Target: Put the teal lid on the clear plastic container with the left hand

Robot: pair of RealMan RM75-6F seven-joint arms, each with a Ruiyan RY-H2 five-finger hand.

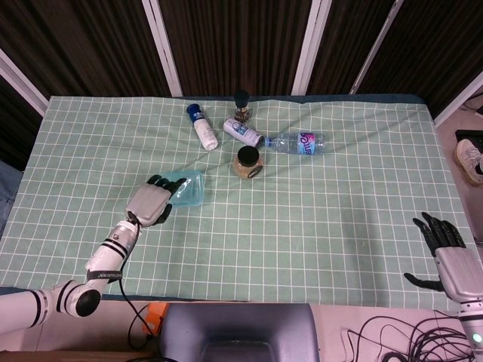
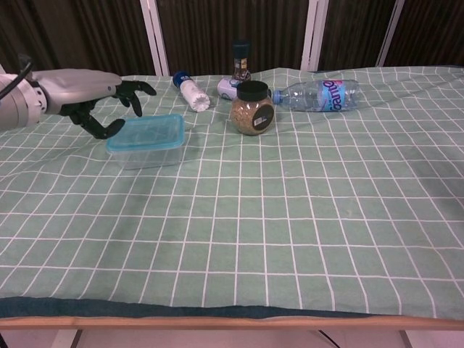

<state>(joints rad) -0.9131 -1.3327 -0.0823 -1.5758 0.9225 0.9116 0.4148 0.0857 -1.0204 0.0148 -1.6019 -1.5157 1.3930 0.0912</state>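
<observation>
The teal lid lies on top of the clear plastic container, left of the table's middle; in the head view the lidded container shows partly under my hand. My left hand hovers above the container's left end with its fingers spread and nothing in them; the head view has the left hand just left of the lid. My right hand hangs open beyond the table's near right corner, far from the container.
Behind the container stand a brown jar with a black lid, a dark pepper grinder, a lying white bottle with a blue cap, another small lying white bottle and a lying water bottle.
</observation>
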